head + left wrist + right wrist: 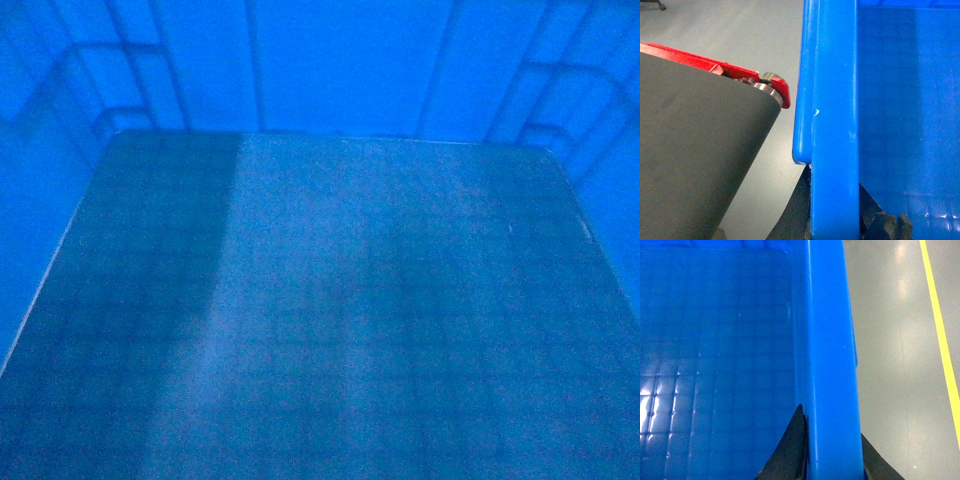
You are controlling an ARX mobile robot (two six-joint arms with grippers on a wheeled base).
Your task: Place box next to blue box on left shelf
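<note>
Box [400,300] — glossy blue plastic, grid-embossed floor — rim grasped by left pincer [835,220] and right pincer [832,455].

I see the box [330,300], a deep bright-blue plastic crate, filling my head view with its grid-embossed floor, stepped inner corners and thick rim, upright above grey floor

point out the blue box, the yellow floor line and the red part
box [400,300], head view, grid floor inside.
yellow floor line [940,335], right wrist view, mid-stripe.
red part [700,62], left wrist view, top edge.
</note>
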